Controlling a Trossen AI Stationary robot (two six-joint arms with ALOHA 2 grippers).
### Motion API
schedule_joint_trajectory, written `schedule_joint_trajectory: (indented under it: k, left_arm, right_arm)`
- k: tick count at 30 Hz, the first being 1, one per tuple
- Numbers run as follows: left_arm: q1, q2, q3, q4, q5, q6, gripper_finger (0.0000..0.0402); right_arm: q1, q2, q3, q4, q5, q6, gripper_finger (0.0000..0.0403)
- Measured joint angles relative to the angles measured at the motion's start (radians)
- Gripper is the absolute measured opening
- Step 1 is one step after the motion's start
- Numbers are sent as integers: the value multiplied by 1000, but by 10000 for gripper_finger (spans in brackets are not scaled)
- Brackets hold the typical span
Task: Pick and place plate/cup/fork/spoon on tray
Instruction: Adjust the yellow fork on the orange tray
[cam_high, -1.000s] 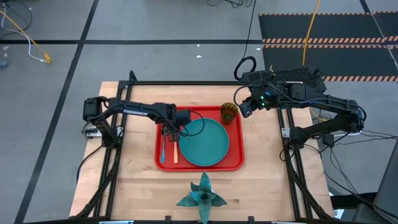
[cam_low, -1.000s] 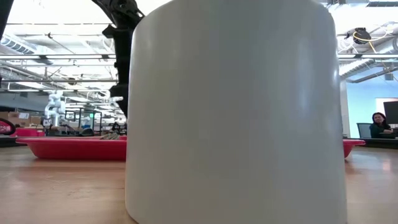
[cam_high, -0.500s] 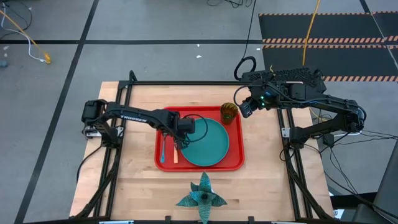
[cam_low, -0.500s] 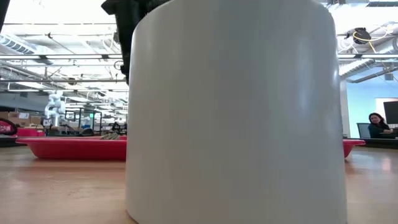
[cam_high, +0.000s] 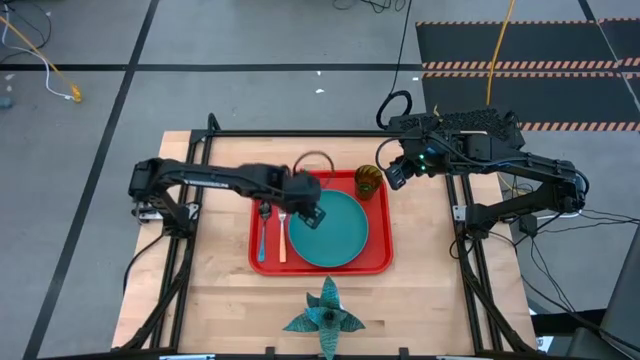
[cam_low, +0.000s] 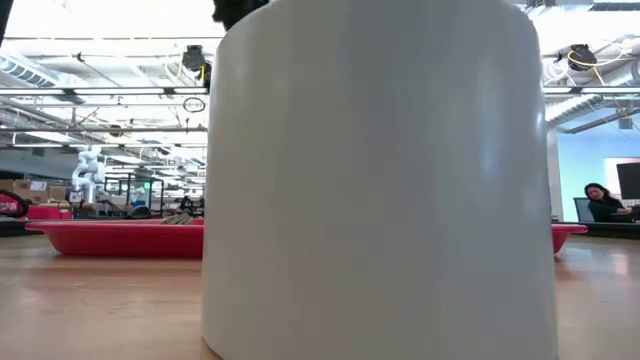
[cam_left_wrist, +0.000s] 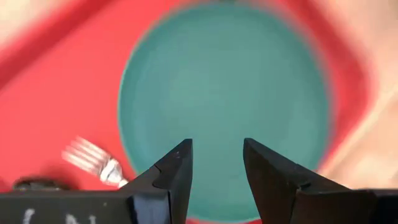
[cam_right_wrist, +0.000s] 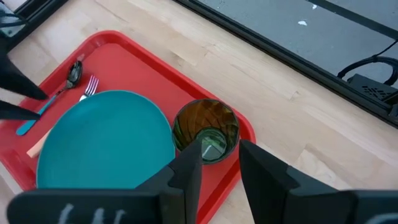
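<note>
All four items sit on the red tray (cam_high: 375, 262), mid-table. Plate (cam_high: 330, 228) fills the tray's centre-right. Cup (cam_high: 367, 181) stands upright in the tray's far right corner, just beside the plate rim. Fork (cam_high: 282, 236) and spoon (cam_high: 262, 238) lie side by side along the tray's left edge, fork nearer the plate (spoon outermost). Left gripper (cam_left_wrist: 216, 167) hangs over the plate's left rim, fingers apart, holding nothing. Right gripper (cam_right_wrist: 219, 163) hovers just off the tray's far right corner, above and beside the cup, fingers apart, also empty. Teal star-shaped object (cam_high: 324, 313) sits at the table's near edge. Low view is mostly blocked by a white cylinder (cam_low: 380, 180).
</note>
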Motion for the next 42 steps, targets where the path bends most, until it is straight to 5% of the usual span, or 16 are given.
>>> schedule_joint_trajectory:
  k: [6,11,24,42]
  left_arm:
    - [18,-57,106,10,-72,-31,145]
    - [-33,-54,100,-84,-20,-127,145]
    - [-97,-41,-172,-96,172,-587,145]
    - [-118,-26,-337,-16,109,-787,145]
  right_arm:
    - [1,0,0,-14,-52,30,100]
    - [4,0,0,-18,-52,49,100]
    - [3,0,0,-15,-50,15,100]
    - [3,0,0,-16,-52,16,100]
